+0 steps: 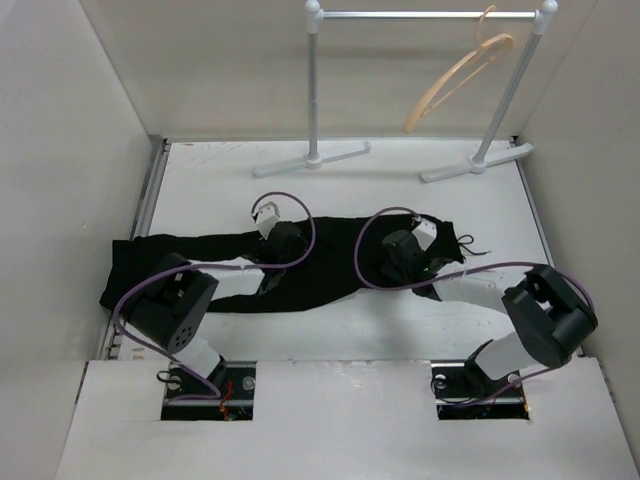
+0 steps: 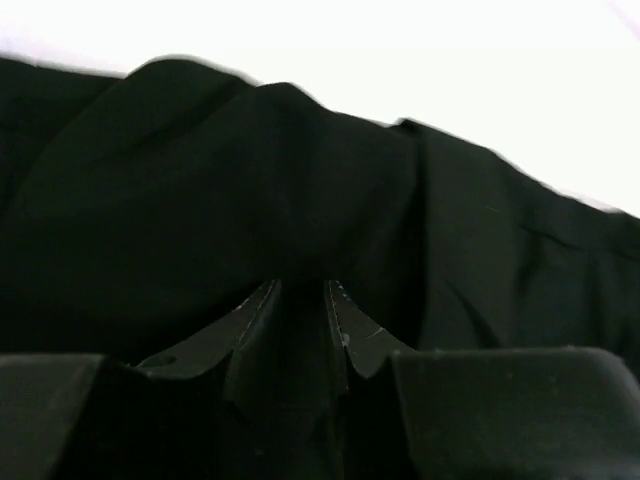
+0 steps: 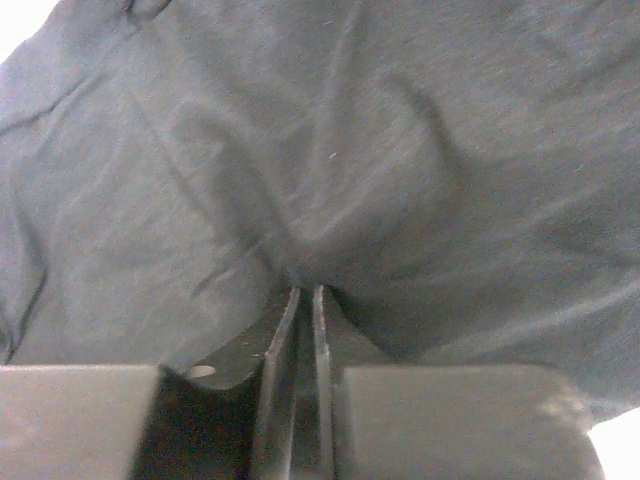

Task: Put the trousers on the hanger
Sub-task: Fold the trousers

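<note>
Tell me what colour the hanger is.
The hanger is light tan wood; the top view shows it best.

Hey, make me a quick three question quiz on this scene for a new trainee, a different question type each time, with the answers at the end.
1. True or false: the trousers already hang over the hanger.
2. What are the fingers of the right gripper closed on? A) the hanger B) the trousers C) nothing
3. Fill in: the hanger's hook sits over the ____.

Key
1. False. They lie spread on the table.
2. B. The left gripper holds nothing.
3. The rail, near its right end in the top view.
</note>
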